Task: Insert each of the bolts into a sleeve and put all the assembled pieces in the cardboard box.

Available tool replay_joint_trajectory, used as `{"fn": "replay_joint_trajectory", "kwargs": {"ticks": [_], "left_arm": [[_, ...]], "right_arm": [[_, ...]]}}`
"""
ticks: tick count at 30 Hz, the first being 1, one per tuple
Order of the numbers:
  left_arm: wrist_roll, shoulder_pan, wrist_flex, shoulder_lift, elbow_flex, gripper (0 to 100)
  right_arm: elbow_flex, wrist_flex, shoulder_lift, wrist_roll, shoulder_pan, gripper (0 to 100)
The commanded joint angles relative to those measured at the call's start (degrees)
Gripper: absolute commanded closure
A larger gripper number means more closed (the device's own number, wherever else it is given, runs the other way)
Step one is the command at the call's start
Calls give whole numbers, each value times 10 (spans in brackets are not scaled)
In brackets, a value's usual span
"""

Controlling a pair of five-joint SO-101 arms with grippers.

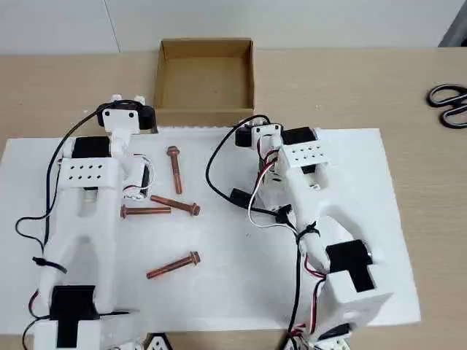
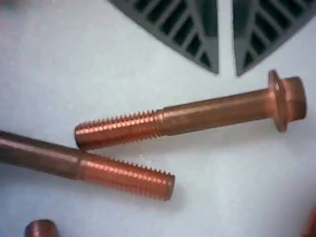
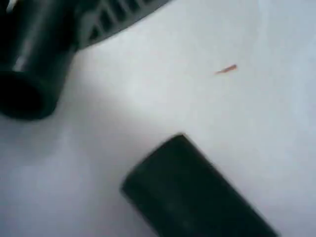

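Several copper bolts lie loose on the white sheet (image 1: 350, 219): one lengthwise (image 1: 174, 169), two end to end (image 1: 144, 211) (image 1: 176, 205), one nearer the front (image 1: 174, 265). The open cardboard box (image 1: 206, 73) stands behind the sheet with nothing in it. In the left wrist view my left gripper (image 2: 226, 73) hovers just above a bolt (image 2: 197, 113), shut to a thin slit and holding nothing; a second bolt (image 2: 98, 170) lies beside the first. In the right wrist view one black sleeve lies on the sheet, and another is held between the fingers of my right gripper (image 3: 113, 15).
Scissors (image 1: 449, 104) lie on the wooden table at the far right. Both arms are folded low over the sheet, the left arm (image 1: 87, 219) beside the bolts and the right arm (image 1: 314, 211) to their right, with loose black cables (image 1: 233, 193) between them.
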Motion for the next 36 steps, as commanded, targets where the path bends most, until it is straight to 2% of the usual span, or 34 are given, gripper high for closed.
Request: {"fn": "replay_joint_trajectory", "kwargs": {"ticks": [1,5,10,20,25,33,36], "left_arm": [[-1,-3,-9,-4,-2,990],[-1,-3,-9,-4,-2,990],[-1,-3,-9,-3,-2,990],[-1,-3,-10,-3,9,990],[-1,-3,-30,-3,44,990],[-1,-3,-44,-4,65,990],[-1,-3,-42,-5,62,990]], "right_arm": [[-13,-15,9,8,3,908],[-13,-15,13,8,0,906],[-12,-16,13,8,0,840],[-10,-35,14,8,3,843],[-10,-36,16,8,1,943],[-10,-13,73,8,3,957],[-15,-6,73,8,2,992]]}}
